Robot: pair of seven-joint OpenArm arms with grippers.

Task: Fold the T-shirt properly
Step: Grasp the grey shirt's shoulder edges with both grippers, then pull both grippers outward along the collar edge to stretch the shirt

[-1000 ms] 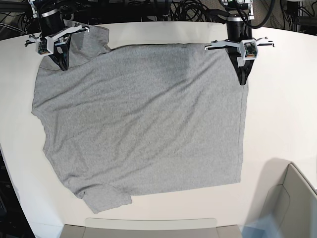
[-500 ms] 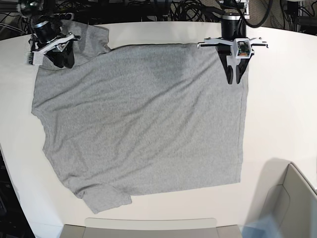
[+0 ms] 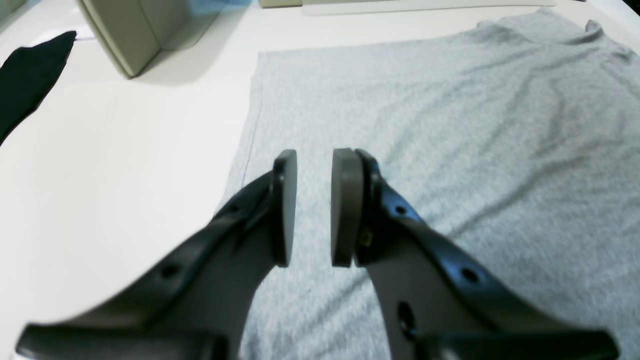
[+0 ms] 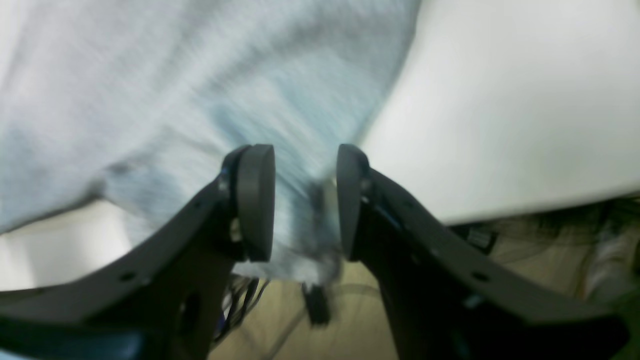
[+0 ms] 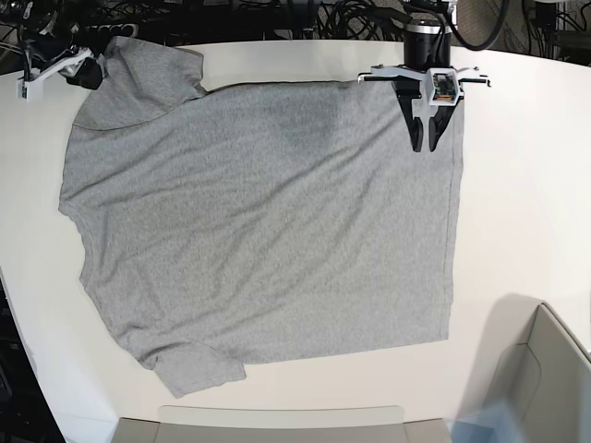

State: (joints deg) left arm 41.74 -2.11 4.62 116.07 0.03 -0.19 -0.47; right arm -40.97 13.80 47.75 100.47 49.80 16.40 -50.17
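Observation:
The heather-grey T-shirt [image 5: 268,221] lies spread flat on the white table [image 5: 517,185], plain side up, with one sleeve at the far left and another at the near left. My left gripper [image 5: 425,143] hovers over its far right corner, open. In the left wrist view the left gripper [image 3: 314,165] has nothing between its pads, and the T-shirt [image 3: 450,125] lies beneath it. My right gripper [image 5: 81,76] is at the far left table edge beside the sleeve. The blurred right wrist view shows the right gripper [image 4: 305,160] open and empty above the T-shirt [image 4: 200,75].
A beige bin [image 5: 545,378] stands at the near right corner, also seen as the bin [image 3: 130,35] in the left wrist view. A beige tray [image 5: 277,420] lines the near edge. Dark cables [image 5: 277,18] run behind the table. A black cloth [image 3: 30,75] lies off to the side.
Both grippers were shut above the shirt's far edge, holding nothing, and have partly opened. Both drew back toward the far edge, the right one further out to the left corner.

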